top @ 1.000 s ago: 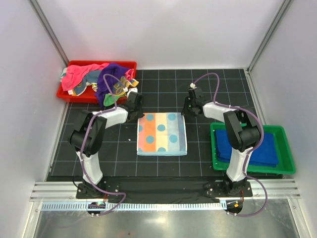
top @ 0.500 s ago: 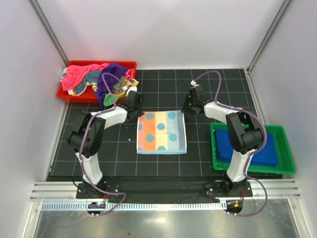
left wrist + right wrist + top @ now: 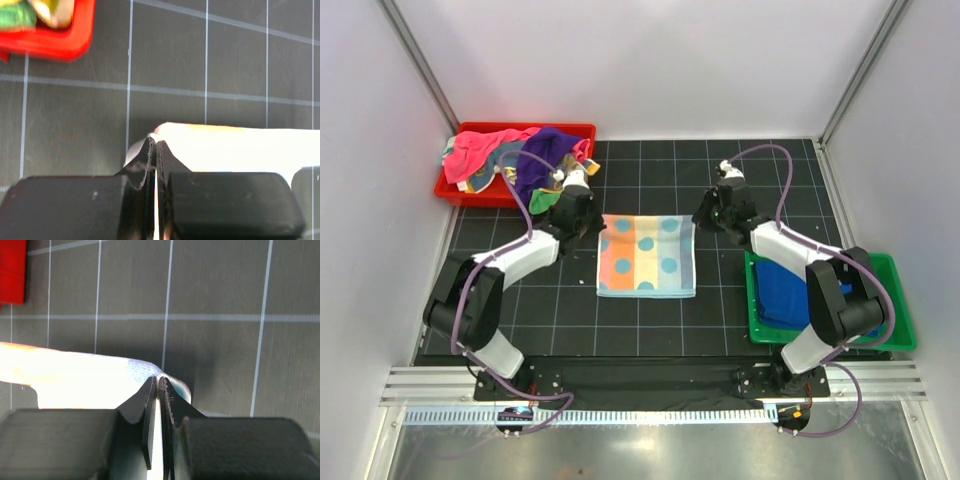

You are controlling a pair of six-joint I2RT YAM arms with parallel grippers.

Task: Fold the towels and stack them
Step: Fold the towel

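Observation:
A striped towel with blue polka dots (image 3: pixel 647 255) lies on the black grid mat between the arms. My left gripper (image 3: pixel 588 218) is shut on its far left corner, seen pinched in the left wrist view (image 3: pixel 155 142). My right gripper (image 3: pixel 702 218) is shut on its far right corner, seen pinched in the right wrist view (image 3: pixel 159 382). The far edge is lifted off the mat. Pink, purple and teal-and-yellow towels (image 3: pixel 515 158) lie heaped in the red tray (image 3: pixel 578 130). A folded royal blue towel (image 3: pixel 780 290) lies in the green tray (image 3: pixel 895 300).
The red tray stands at the far left, its corner showing in the left wrist view (image 3: pixel 55 42). The green tray stands at the right, beside the right arm's base. White walls close in the mat on three sides.
Both grippers have moved away from the bases, carrying the towel's far corners; the towel's far edge has shifted farther and lifted. Both elbows are farther out to the sides.

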